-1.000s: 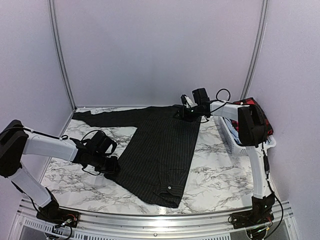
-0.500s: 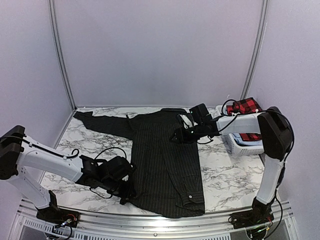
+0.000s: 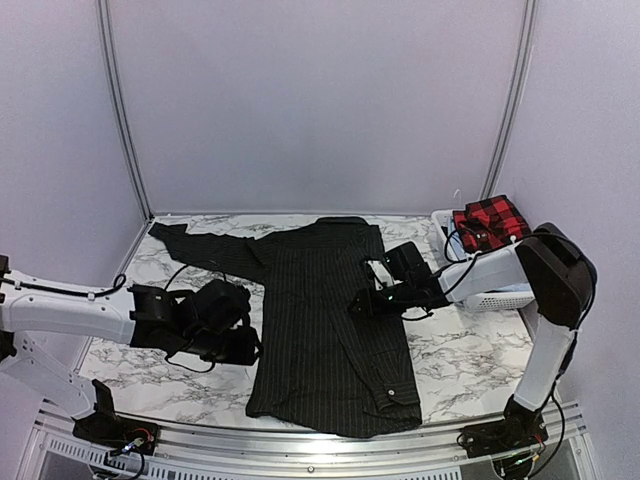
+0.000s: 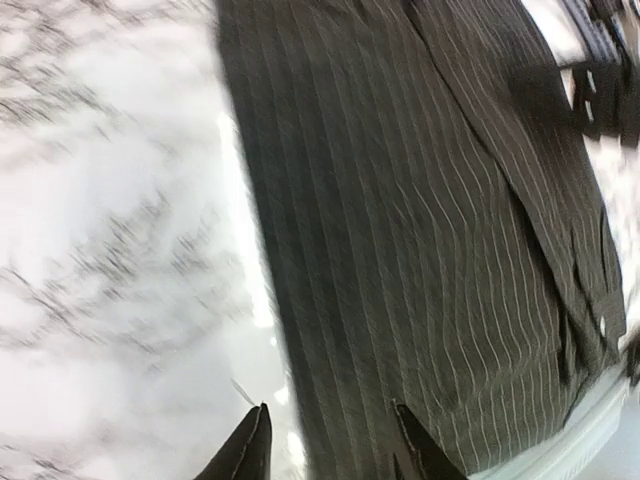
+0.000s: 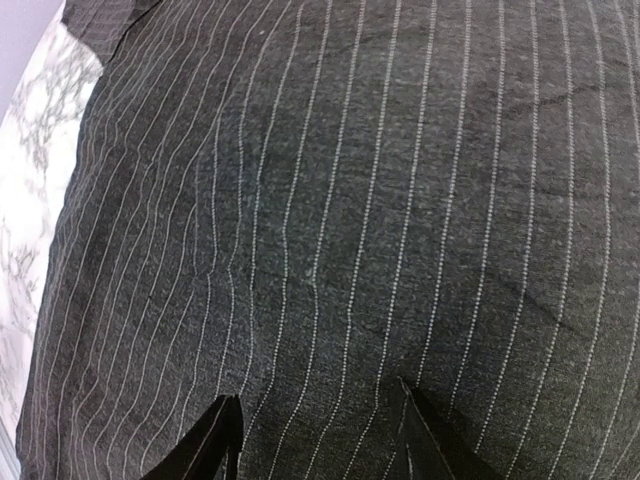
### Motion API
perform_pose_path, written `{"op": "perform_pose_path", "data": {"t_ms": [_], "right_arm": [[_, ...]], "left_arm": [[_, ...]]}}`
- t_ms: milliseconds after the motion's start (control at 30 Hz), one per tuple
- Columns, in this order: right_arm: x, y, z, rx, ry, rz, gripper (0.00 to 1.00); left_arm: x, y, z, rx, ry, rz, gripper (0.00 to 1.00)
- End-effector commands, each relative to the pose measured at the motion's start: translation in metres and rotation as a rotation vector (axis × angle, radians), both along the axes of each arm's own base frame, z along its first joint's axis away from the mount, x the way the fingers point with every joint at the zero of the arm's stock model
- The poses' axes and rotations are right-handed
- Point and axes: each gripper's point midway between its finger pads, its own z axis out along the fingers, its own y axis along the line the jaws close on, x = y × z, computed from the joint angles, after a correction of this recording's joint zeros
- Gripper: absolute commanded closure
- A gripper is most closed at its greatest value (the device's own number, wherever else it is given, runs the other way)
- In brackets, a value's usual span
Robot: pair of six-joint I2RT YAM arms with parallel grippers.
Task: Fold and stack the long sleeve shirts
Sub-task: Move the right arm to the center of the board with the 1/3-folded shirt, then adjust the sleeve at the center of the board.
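Note:
The black pinstriped long sleeve shirt [image 3: 320, 330] lies flat down the middle of the marble table, collar at the far end, one sleeve [image 3: 200, 250] stretched to the far left. My left gripper [image 3: 250, 345] hovers at the shirt's left edge. In the left wrist view the left gripper [image 4: 330, 440] is open, one fingertip over marble, the other over the cloth [image 4: 430, 220]. My right gripper [image 3: 358, 300] hovers over the shirt's right half, and in the right wrist view the right gripper [image 5: 320, 430] is open above the striped cloth [image 5: 350, 200]. The red-and-black checked shirt [image 3: 490, 220] lies on the basket.
A white lattice basket [image 3: 505, 297] stands at the table's right edge, behind my right arm. Bare marble [image 3: 140, 370] shows left of the shirt and also at the near right [image 3: 460, 370]. Grey walls close in the far and side edges.
The black shirt has been pulled toward the near edge and straightened. My left gripper has opened and let go of its left edge. My right gripper has moved nearer and down over the shirt.

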Motion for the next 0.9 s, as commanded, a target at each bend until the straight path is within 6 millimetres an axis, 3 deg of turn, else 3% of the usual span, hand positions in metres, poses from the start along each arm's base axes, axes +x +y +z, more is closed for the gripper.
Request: {"op": "perform_pose_path", "data": {"t_ms": [0, 200, 333, 433, 567, 700, 867], "right_arm": [[0.005, -0.041, -0.02, -0.074, 0.026, -0.139, 0.49], [0.009, -0.053, -0.017, -0.096, 0.008, -0.156, 0.48], [0.011, -0.042, -0.001, -0.082, -0.023, -0.121, 0.48], [0.009, -0.028, 0.02, -0.081, -0.065, -0.077, 0.48], [0.007, -0.01, 0.051, -0.068, -0.121, -0.032, 0.47], [0.003, -0.001, 0.079, -0.032, -0.157, -0.009, 0.47], [-0.004, 0.0, 0.102, -0.014, -0.182, 0.006, 0.46]], "left_arm": [[0.049, 0.043, 0.013, 0.083, -0.074, 0.134, 0.58], [0.148, 0.099, 0.044, 0.101, -0.188, 0.37, 0.52], [0.216, 0.145, 0.064, 0.095, -0.272, 0.565, 0.49], [0.263, 0.181, 0.065, 0.133, -0.301, 0.706, 0.48], [0.317, 0.218, 0.052, 0.185, -0.303, 0.829, 0.48], [0.353, 0.251, 0.037, 0.224, -0.298, 0.934, 0.48], [0.368, 0.276, 0.001, 0.299, -0.25, 1.002, 0.47]]}}
